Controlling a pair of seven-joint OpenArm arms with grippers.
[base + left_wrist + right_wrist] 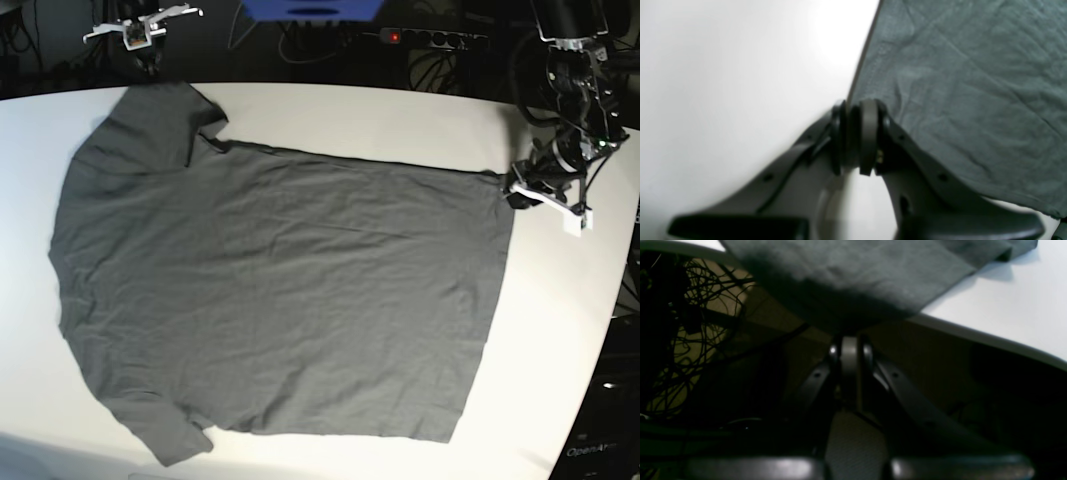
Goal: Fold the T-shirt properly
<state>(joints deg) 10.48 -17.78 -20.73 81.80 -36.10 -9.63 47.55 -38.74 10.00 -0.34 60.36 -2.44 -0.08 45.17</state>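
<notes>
T-shirt (280,290) of soft, thin cloth: light, limp, wrinkly, likely to sag and drag rather than hold any shape. Lies spread flat over most of the tabletop (560,330), from near edge to far edge, with one sleeve reaching the far left edge. Best taken at hem corners and shoulders, pinched through the seam and lifted low to keep a fold line straight. Toward the far right edge, left gripper (853,110) tilted low over the tabletop, jaws closing on the hem's far corner. Beyond the far left edge, right gripper (849,340) just off the tabletop, pointing at cloth that overhangs that edge, jaws pressed together; cannot tell whether any cloth sits between them.
</notes>
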